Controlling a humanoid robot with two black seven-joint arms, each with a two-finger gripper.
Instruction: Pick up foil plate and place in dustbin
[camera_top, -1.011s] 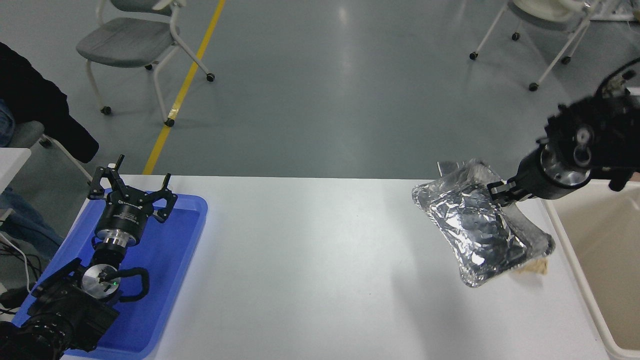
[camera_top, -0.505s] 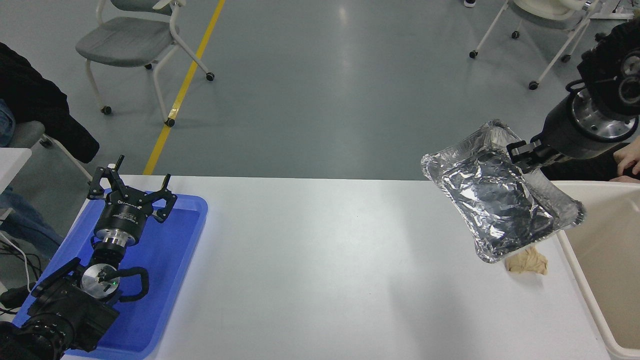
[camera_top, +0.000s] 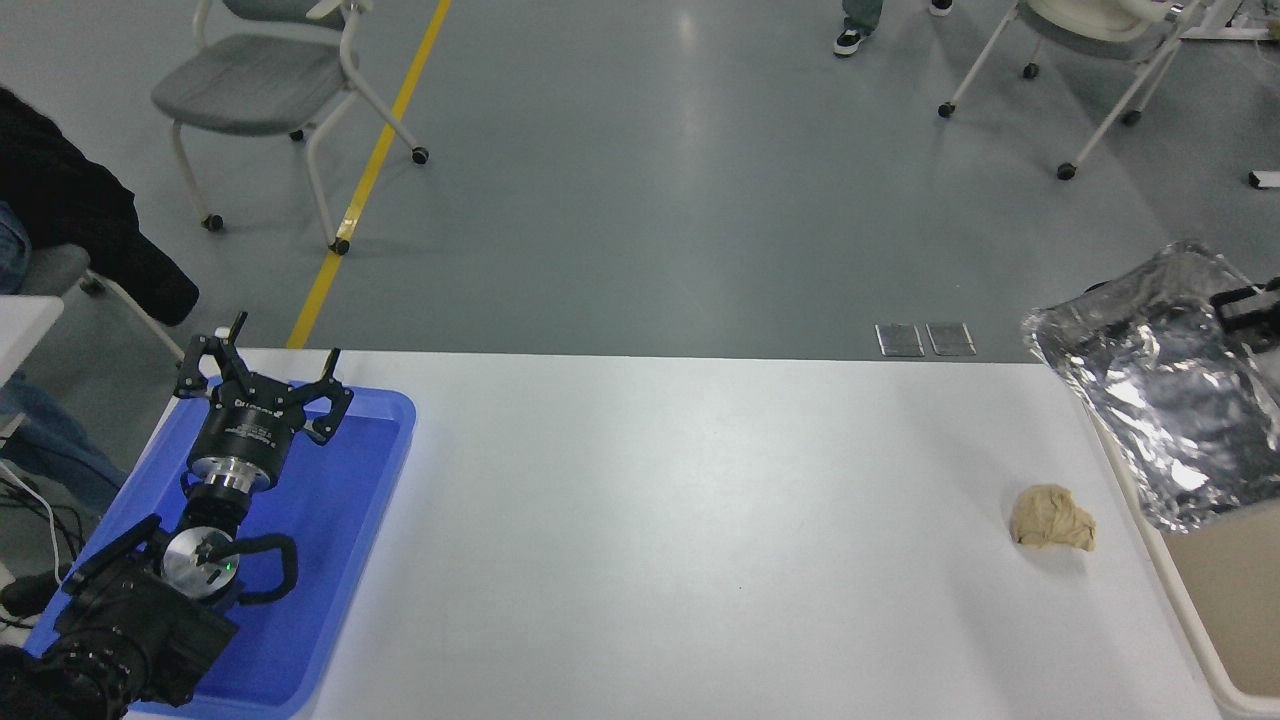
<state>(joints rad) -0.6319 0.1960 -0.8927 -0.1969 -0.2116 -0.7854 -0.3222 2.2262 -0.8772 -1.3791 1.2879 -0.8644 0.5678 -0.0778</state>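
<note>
Nearest the camera, the left arm lies parked at the lower left over the blue plastic tray (camera_top: 370, 480), and its left gripper (camera_top: 262, 385) points away across the tray with its black fingers spread wide and nothing between them; nothing about it differs from half a second ago. Along the lower right edge, the cream-beige dustbin (camera_top: 1185, 600) shows its thick rim and part of its inner wall.

On the white table (camera_top: 680, 520), the small tan doughy lump (camera_top: 1052, 518) sits just beside the bin's rim, in the same spot as before. It now lies fully uncovered, since the tray that hung partly over it has gone off to the right.

Above the lump, the foil plate (camera_top: 1170, 400) hangs in the air at the right edge, tilted, its wrinkled silver surface facing the camera. It has shifted right since the earlier frame, from over the table's corner to over the near rim of the dustbin, and its lower end covers part of that rim. The right gripper (camera_top: 1250, 312) has nearly left the picture: only a black tip shows at the plate's upper right edge, where it touches the foil and appears to pinch it. The arm's body, plain before, is now out of view.

Beyond the table, two small metal floor plates (camera_top: 925, 339), earlier hidden behind the foil, are visible. Farther off stand a grey chair (camera_top: 255, 80) by the yellow floor line (camera_top: 372, 170), a white chair (camera_top: 1100, 30), and a person's shoe (camera_top: 850, 40) at the top edge.
</note>
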